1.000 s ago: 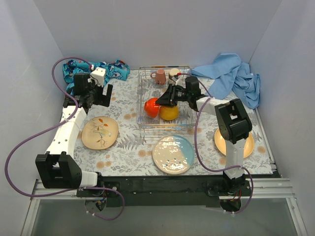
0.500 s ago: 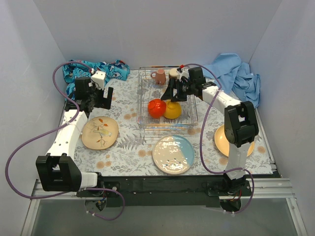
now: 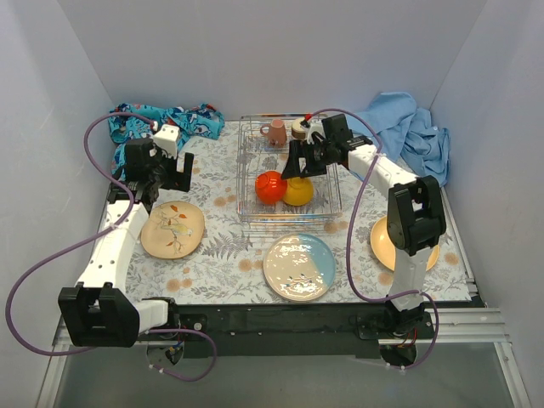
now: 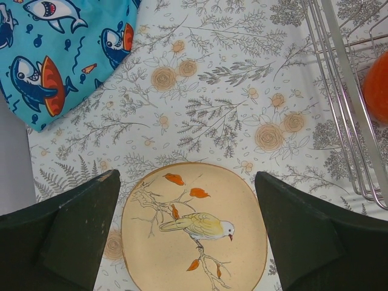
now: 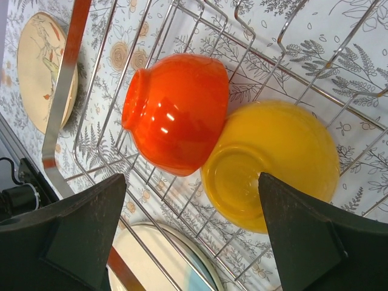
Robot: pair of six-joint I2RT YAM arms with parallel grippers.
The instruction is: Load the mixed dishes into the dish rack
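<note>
Your right gripper (image 5: pixel 191 179) is spread wide and holds nothing. Its wrist camera looks between the fingers into the dish rack (image 5: pixel 66 85), where the red bowl (image 5: pixel 176 112) lies on its side, touching the yellow bowl (image 5: pixel 273 163), which turns its foot ring up to the lens. From the top camera you only get two bright blobs side by side in the near half of the rack; how they lie shows in the wrist view alone.

The top camera gives you what neither wrist does: the pinkish mug (image 3: pixel 277 133) and the small steel cup (image 3: pixel 299 129) at the rack's far end, the whole cream-and-light-blue plate (image 3: pixel 298 267) on the table just in front of the rack, and the yellow-orange plate (image 3: pixel 380 242) half hidden behind the right arm, with the light-blue cloth (image 3: pixel 408 132) in the far right corner.

Your left gripper (image 4: pixel 185 182) is also wide apart and empty, above the tan plate (image 4: pixel 194 227). Its wrist view shows you the bird and leaves painted on it, the shark-print cloth (image 4: pixel 60 54) at upper left, and the rack's edge at right
</note>
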